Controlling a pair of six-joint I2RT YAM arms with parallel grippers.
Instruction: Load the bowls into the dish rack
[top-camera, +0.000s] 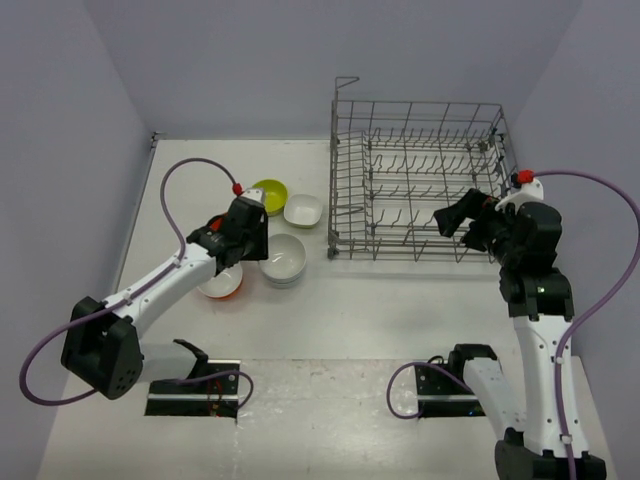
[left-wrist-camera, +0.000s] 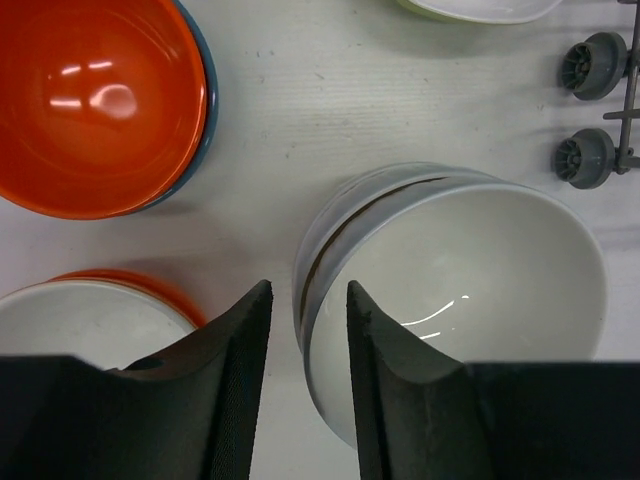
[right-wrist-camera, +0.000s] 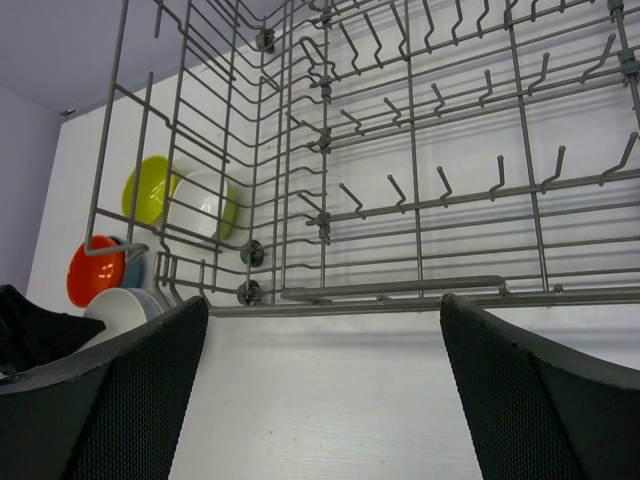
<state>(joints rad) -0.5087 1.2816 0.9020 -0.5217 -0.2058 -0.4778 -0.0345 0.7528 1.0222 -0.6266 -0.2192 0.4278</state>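
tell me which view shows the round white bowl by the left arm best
Left wrist view: the round white bowl fills the frame up close, its rim between the left gripper's jaws. Top external shows it nearly whole but small. Right wrist catches only a sliver past the dish rack.

The top camera sits high up, above and behind both arms, and looks down. It is far off, so it sees the whole worktop (top-camera: 400, 320), the dish rack (top-camera: 420, 180) and the bowls (top-camera: 285, 258).

The left wrist camera sits right behind the left fingers (left-wrist-camera: 240, 400) and looks straight down past them. It is very near a white round bowl (left-wrist-camera: 470, 290).

The right wrist camera sits high behind the right fingers (right-wrist-camera: 120, 400). It looks forward and down onto the rack just ahead.

All three views share the rack and the bowls. The left wrist view shows only two rack wheels (left-wrist-camera: 585, 158), ahead and right of its fingers.
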